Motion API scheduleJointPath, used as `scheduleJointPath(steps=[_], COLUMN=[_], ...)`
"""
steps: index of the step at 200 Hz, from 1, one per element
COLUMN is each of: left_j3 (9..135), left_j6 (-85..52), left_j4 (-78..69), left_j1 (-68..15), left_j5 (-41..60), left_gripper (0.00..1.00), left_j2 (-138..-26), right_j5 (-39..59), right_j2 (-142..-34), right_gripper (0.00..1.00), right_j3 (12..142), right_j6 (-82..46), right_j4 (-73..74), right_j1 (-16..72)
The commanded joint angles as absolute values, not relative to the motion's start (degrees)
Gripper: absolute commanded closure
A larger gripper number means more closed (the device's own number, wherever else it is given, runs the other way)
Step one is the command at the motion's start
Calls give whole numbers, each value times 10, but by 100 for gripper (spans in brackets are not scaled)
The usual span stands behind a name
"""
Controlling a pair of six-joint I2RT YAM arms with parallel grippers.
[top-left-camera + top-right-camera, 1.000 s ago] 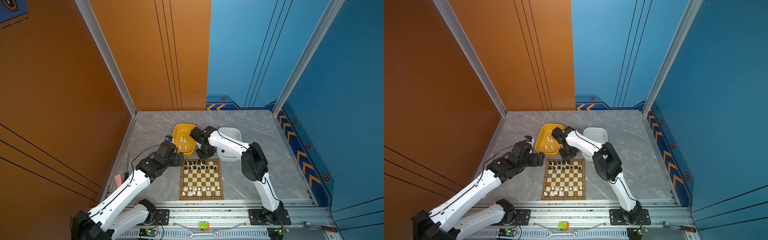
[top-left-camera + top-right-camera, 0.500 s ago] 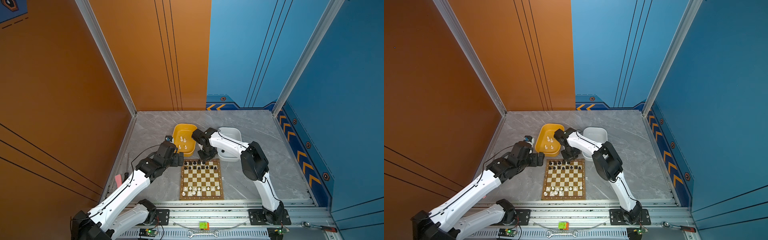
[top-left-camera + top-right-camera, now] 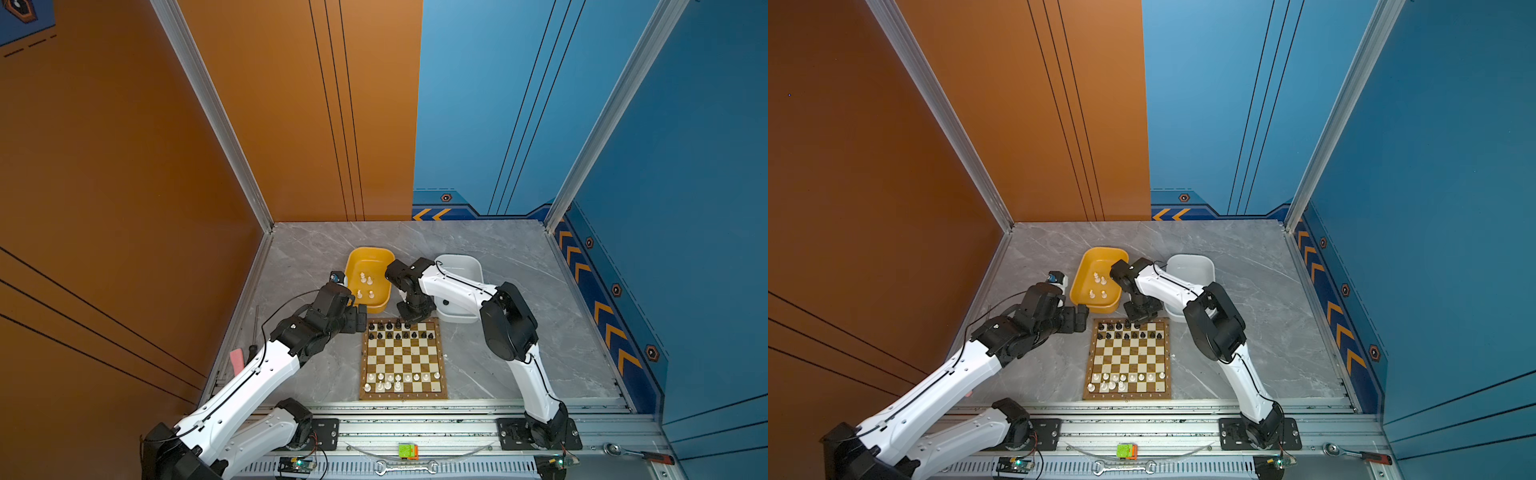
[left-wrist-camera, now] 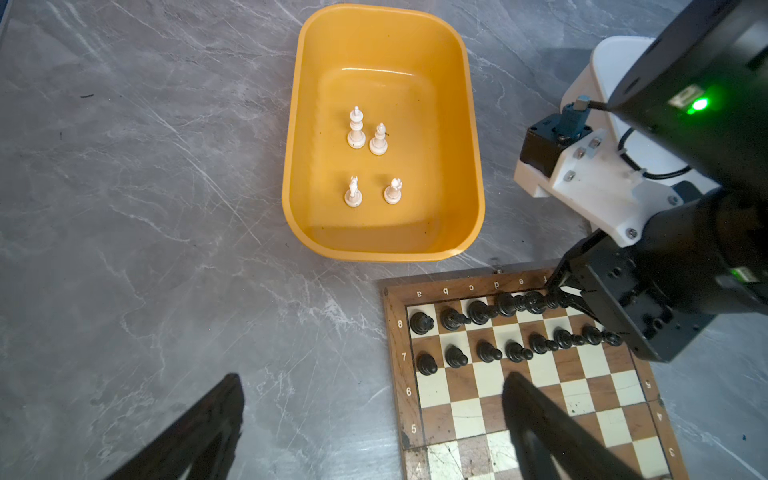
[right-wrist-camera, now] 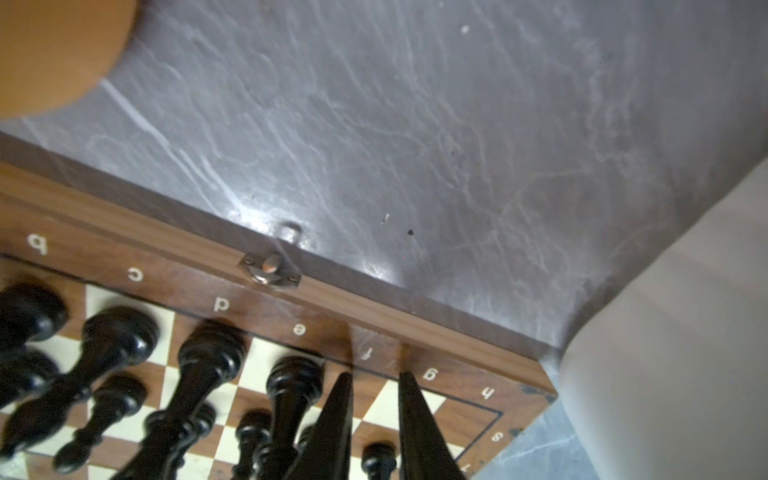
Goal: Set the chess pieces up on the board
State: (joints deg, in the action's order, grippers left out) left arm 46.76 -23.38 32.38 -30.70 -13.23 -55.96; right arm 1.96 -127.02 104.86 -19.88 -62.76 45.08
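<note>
The board [image 3: 402, 358] [image 3: 1128, 358] lies at the front middle. Black chess pieces [image 4: 457, 356] [image 5: 212, 345] fill its far two rows from the a side, and white ones [image 3: 388, 385] stand in its near rows. Several white pieces [image 4: 356, 133] [image 3: 365, 279] stand in the yellow tub [image 3: 370, 251]. My right gripper [image 3: 409, 320] [image 5: 375, 374] points down at the empty f8 square. Its jaws are only narrowly open, with no piece between the tips. My left gripper [image 3: 362, 318] [image 4: 372, 378] hovers wide open over the table beside the board's far left corner, holding nothing.
A white tub [image 3: 461, 259] [image 5: 685, 332] sits right of the yellow one, partly under my right arm. A screwdriver [image 3: 253, 332] lies by the left wall. A wrench [image 3: 405, 468] and a ratchet [image 3: 640, 455] lie on the front rail.
My right gripper has come slightly down and towards the board's far edge, its jaw gap unchanged. The left arm has not moved.
</note>
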Motion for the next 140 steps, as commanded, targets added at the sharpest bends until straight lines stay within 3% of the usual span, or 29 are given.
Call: scheduleJointPath(steps=[1, 85, 140], left_j3=[479, 471, 474], left_j6=[-224, -221, -218], left_j4=[331, 338, 335], left_j1=[-302, -301, -296], left_j5=[-125, -126, -118], left_gripper=[2, 2, 2], left_j2=[-550, -534, -539], right_j5=[29, 20, 8], right_j2=[-1253, -1252, -1210], right_gripper=[77, 77, 75], right_j3=[1042, 1040, 1021], right_j6=[-214, -220, -206], right_j4=[-621, -621, -627], right_j1=[458, 461, 420])
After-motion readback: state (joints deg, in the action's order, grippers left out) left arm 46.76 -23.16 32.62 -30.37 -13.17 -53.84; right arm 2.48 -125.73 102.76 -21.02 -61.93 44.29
